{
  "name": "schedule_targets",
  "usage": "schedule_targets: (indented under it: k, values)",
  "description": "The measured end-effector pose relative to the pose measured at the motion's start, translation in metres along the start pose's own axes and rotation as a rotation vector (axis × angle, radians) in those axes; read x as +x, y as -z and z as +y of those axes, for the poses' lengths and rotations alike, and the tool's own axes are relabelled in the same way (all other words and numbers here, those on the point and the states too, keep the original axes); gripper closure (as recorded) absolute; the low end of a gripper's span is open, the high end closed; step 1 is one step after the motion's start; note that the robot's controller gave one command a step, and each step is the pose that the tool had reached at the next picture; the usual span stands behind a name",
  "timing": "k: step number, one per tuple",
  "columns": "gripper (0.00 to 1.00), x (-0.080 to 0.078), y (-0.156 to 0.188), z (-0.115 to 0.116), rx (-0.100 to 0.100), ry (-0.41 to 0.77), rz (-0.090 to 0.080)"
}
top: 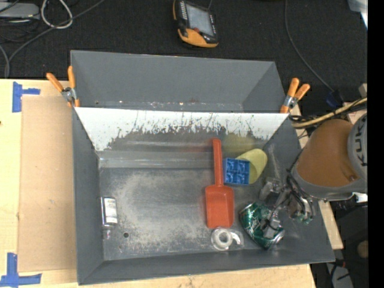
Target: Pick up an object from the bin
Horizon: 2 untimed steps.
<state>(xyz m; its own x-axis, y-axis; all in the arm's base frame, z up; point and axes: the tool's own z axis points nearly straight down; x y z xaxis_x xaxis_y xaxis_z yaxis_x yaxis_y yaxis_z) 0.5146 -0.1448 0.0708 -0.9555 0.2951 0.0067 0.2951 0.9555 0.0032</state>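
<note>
My gripper is low at the bin's right side, by the right wall. It is over the right edge of a crumpled green and silver foil wrapper lying in the front right corner. A small white ring lies just left of the wrapper. A red scoop with a long handle lies further left, its handle pointing to the back. A blue studded block rests beside the handle, against a yellow cup lying on its side.
A small silver packet lies alone near the bin's left wall. The arm's orange cover sits over the bin's right rim.
</note>
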Motion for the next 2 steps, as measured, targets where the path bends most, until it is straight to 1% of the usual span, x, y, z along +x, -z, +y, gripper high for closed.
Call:
schedule_targets:
  k: [1,2]
  values:
    - [0.00,0.004,0.074,-0.002,0.003,0.188,-0.005]
    - [0.00,0.028,0.028,0.002,0.001,-0.196,0.007]
